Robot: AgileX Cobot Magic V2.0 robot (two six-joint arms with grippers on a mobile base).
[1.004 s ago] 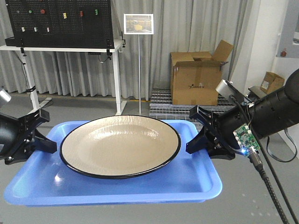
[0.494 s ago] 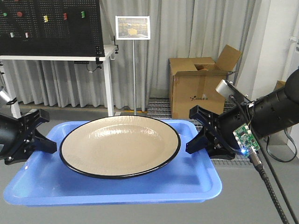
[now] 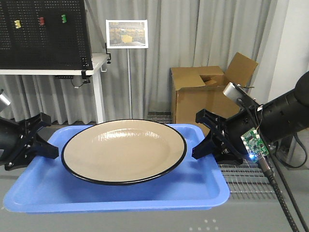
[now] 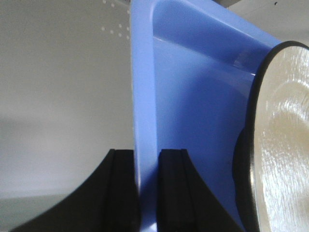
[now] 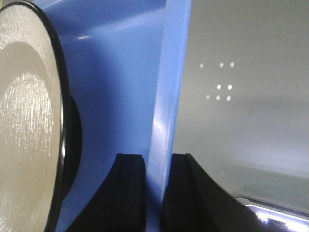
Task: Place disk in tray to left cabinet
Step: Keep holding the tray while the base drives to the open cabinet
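my left end effector [image 3: 47, 137] clamped on tray [image 3: 145, 193] left lip, right end effector [image 3: 200, 136] clamped on right lip, disk [image 3: 124, 150] sitting inside

The left gripper [image 3: 47, 137] is held raised and angled downward, its two black fingers pressed against either face of the tray [image 3: 120, 195] lip at one short end. The right gripper [image 3: 199, 137] is clamped likewise on the opposite lip, and the right arm [image 3: 285, 113] is angled downward toward it.
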